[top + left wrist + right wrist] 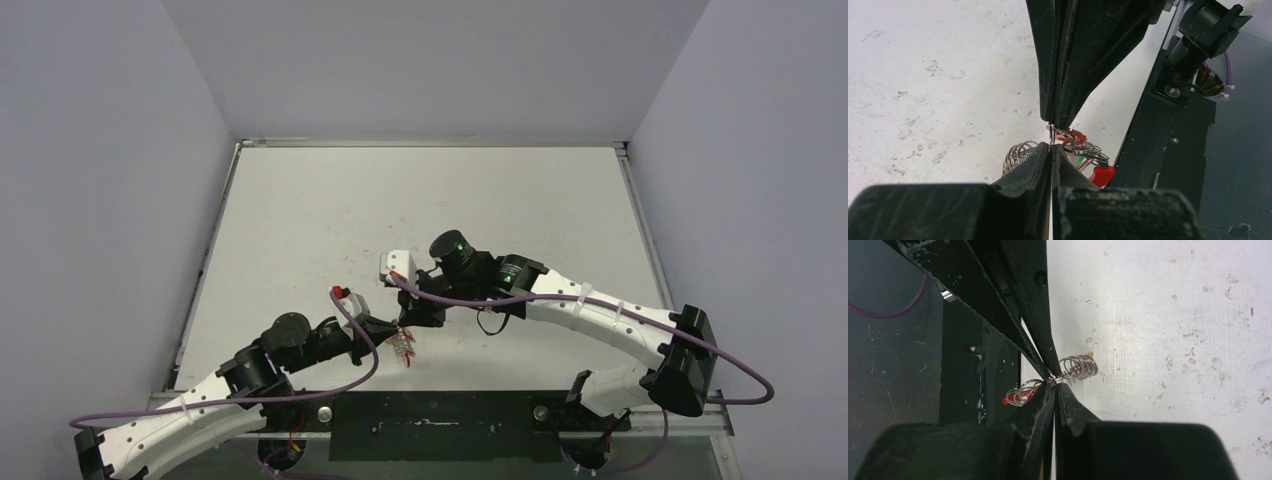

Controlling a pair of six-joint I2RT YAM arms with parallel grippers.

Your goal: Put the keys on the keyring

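top view: the left gripper (pixel 396 329) and right gripper (pixel 413 322) are met tip to tip just beyond the black base plate (pixel 440 420), each pressed together; the keys (pixel 404 347) are hung under the tips, on the plate's side

left wrist view: a thin wire of the keyring (pixel 1051 135) is pinched by both closed claws, left of the plate; silver loops (pixel 1020 152) are bunched at the tips, with a green tag (pixel 1080 161) and a red tag (pixel 1103 175) nearest the plate

right wrist view: the pinch is seen just right of the plate, loops lying either side of the tips, one stack over the white table (pixel 1173 340)
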